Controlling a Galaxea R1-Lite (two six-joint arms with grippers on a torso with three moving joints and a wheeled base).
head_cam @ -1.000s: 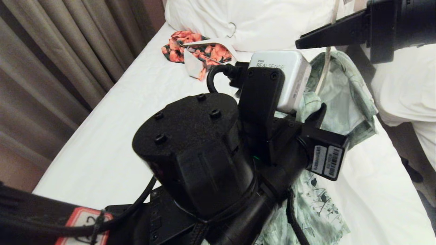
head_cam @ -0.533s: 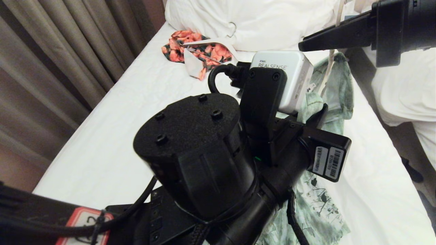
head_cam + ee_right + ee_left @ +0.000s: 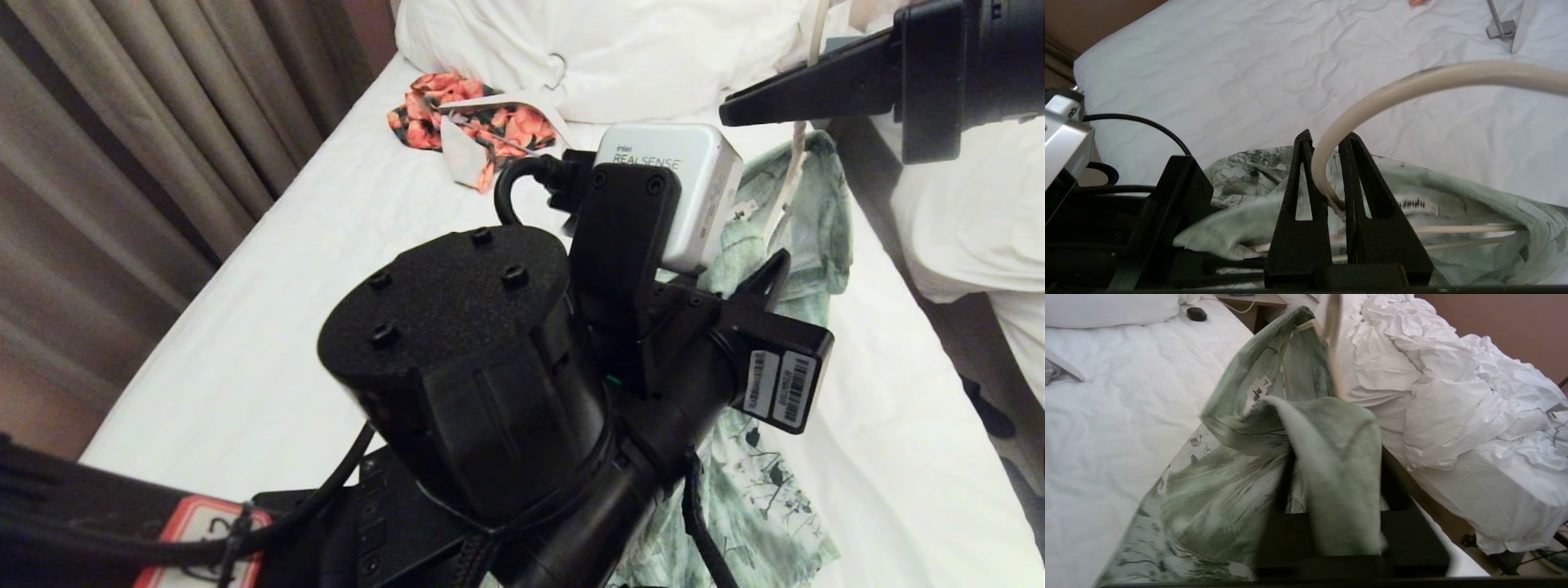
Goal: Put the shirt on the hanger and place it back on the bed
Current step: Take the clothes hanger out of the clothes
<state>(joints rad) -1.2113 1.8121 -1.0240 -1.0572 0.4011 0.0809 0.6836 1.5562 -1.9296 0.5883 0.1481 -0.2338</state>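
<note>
The green and white shirt (image 3: pixel 816 220) lies along the right side of the bed (image 3: pixel 326 269), its collar end lifted. My right gripper (image 3: pixel 727 113) is up at the top right, shut on the neck of the cream hanger (image 3: pixel 796 155). In the right wrist view the fingers (image 3: pixel 1300 192) pinch the hanger (image 3: pixel 1412 79) just above its twist, and its arms run inside the shirt (image 3: pixel 1453 192) below the collar label. My left gripper (image 3: pixel 767 273) is at the collar. Its jaws stand apart, and a loose fold of the shirt (image 3: pixel 1229 490) lies between them, with gaps on both sides.
An orange-and-black garment (image 3: pixel 482 122) and a flat white hanger (image 3: pixel 506 102) lie near the pillows (image 3: pixel 620 49). A second bed heaped with duvet (image 3: pixel 971 212) stands to the right across a narrow floor gap (image 3: pixel 980 359). Curtains (image 3: pixel 122 163) hang on the left.
The left gripper's jaws have parted and the shirt fold has come loose. The wide-spread collar end has drawn in narrower under the hanger. The right gripper has barely moved.
</note>
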